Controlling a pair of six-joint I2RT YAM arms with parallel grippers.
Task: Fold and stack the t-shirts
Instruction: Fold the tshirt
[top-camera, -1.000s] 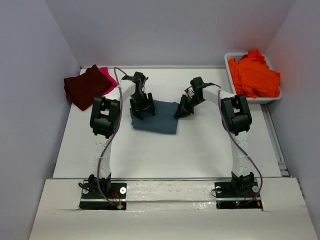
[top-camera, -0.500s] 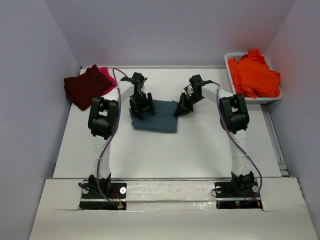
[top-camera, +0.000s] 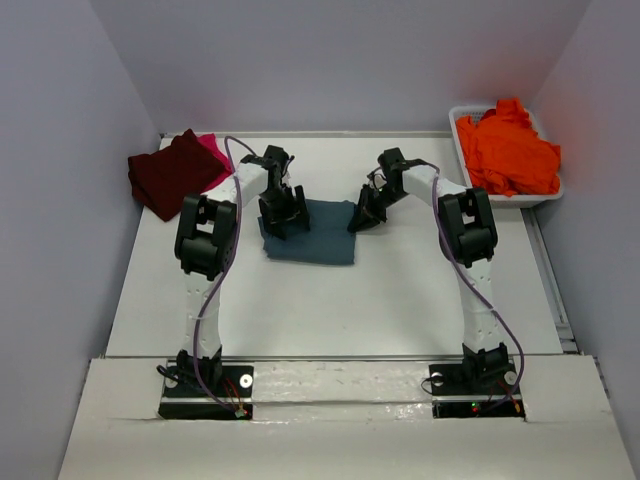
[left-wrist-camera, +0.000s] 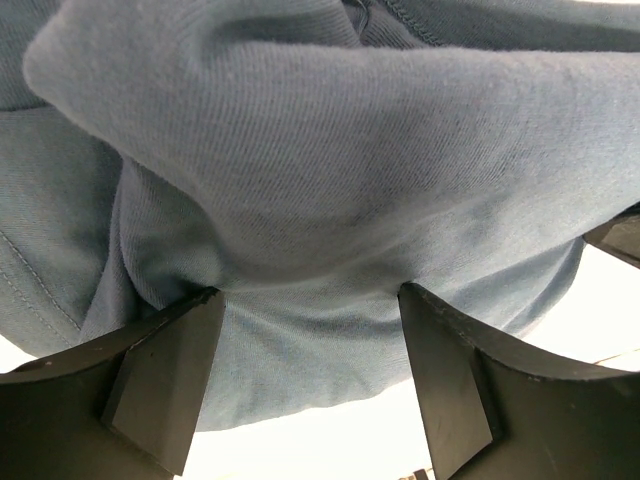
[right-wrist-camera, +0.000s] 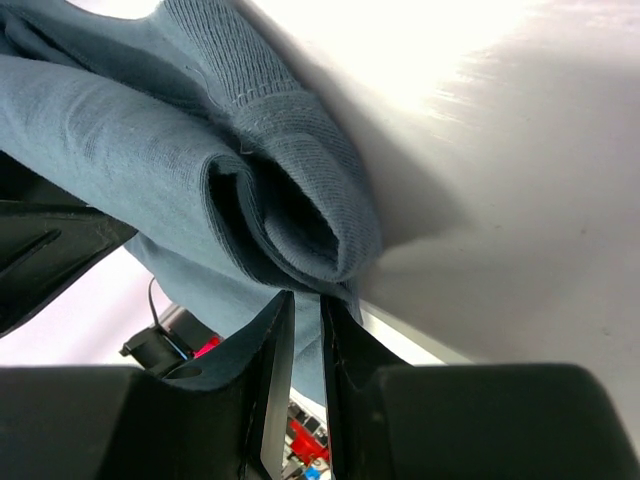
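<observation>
At the middle of the table (top-camera: 400, 300) the slate-blue t-shirt (top-camera: 312, 240) lies folded into a small rectangle, and in the last second it has barely moved. The left gripper (top-camera: 283, 215) sits low on its left end, fingers spread wide, with cloth bulging between them unpinched. The right gripper (top-camera: 362, 220) is pinched on the rolled hem at the right edge. I'd say this is a final tidying tug. The shirt probably belongs next on the maroon t-shirt (top-camera: 170, 172), where the pink t-shirt (top-camera: 212, 148) peeks out behind. The orange t-shirts (top-camera: 508, 150) wait in the white tub (top-camera: 462, 112).
</observation>
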